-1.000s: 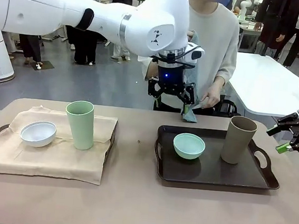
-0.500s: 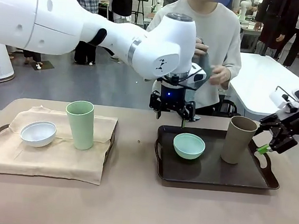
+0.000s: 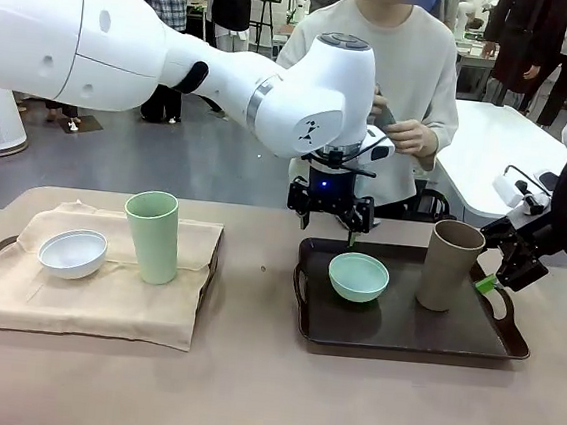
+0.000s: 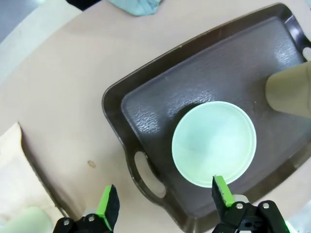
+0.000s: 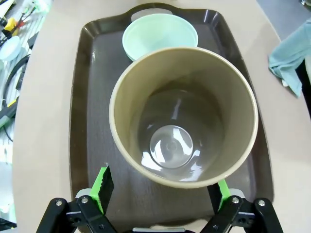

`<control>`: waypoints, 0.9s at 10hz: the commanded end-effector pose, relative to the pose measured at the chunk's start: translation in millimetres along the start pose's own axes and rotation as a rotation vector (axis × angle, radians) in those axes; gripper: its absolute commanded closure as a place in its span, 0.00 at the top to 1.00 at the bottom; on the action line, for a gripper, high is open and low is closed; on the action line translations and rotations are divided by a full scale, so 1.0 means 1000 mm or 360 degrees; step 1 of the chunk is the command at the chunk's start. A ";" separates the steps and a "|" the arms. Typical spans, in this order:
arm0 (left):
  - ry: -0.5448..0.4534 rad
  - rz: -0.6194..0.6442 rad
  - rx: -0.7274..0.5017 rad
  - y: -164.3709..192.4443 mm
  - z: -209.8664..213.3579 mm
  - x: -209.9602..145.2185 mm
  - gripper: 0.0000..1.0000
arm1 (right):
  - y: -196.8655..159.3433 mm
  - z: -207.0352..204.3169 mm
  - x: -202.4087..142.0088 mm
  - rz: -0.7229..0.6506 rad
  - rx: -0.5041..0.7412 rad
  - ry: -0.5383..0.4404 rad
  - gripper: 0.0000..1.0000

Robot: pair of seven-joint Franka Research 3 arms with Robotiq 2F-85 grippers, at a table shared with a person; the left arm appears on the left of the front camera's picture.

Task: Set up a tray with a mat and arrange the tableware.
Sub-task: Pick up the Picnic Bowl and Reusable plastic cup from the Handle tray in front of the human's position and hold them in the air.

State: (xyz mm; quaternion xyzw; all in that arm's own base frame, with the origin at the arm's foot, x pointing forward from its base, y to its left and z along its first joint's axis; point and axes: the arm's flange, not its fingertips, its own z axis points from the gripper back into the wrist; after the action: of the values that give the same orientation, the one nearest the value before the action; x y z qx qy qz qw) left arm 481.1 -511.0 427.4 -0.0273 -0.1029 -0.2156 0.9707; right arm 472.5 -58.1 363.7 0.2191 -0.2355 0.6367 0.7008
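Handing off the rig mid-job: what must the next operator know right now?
Left gripper: open, empty, over the far edge of the dark tray, by the mint green round bowl.
Right gripper: open, empty, beside the tall tan-brown cup on that tray.
Done: beige cloth mat on the other tray, holding the white round bowl and pale green tall cup.
To do: dark tray has no mat; a teal cloth is at the far edge of the table.

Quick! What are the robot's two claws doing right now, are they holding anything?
Left gripper: open, empty, above the mint bowl.
Right gripper: open, empty, by the tan cup.
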 end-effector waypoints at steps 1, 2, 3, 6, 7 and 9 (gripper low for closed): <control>-0.0003 -0.0124 -0.0100 -0.008 -0.004 -0.003 1.00 | 0.000 -0.001 0.001 0.0000 0.0001 0.0001 1.00; -0.0013 -0.0154 -0.0110 -0.013 -0.009 -0.002 1.00 | -0.010 -0.007 -0.002 0.0012 0.0012 -0.0056 1.00; -0.0022 -0.0170 -0.0133 -0.016 -0.012 0.000 1.00 | -0.020 -0.013 -0.006 0.0016 0.0022 -0.0084 1.00; -0.0046 -0.0169 -0.0140 -0.020 -0.015 0.002 1.00 | -0.038 -0.019 -0.023 0.0070 0.0101 -0.0233 1.00; -0.0035 -0.0157 -0.0140 -0.021 -0.018 0.002 1.00 | -0.039 -0.021 -0.029 0.0099 0.0122 -0.0281 1.00; -0.0025 -0.0161 -0.0132 -0.022 -0.022 0.004 1.00 | -0.042 -0.027 -0.035 0.0105 0.0154 -0.0354 1.00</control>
State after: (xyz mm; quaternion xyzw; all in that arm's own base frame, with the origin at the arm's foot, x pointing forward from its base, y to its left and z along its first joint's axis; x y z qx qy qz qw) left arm 477.2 -532.3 406.6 -0.0589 -0.1049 -0.2650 0.9567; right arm 507.5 -69.8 324.7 0.3003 -0.2721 0.6409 0.6519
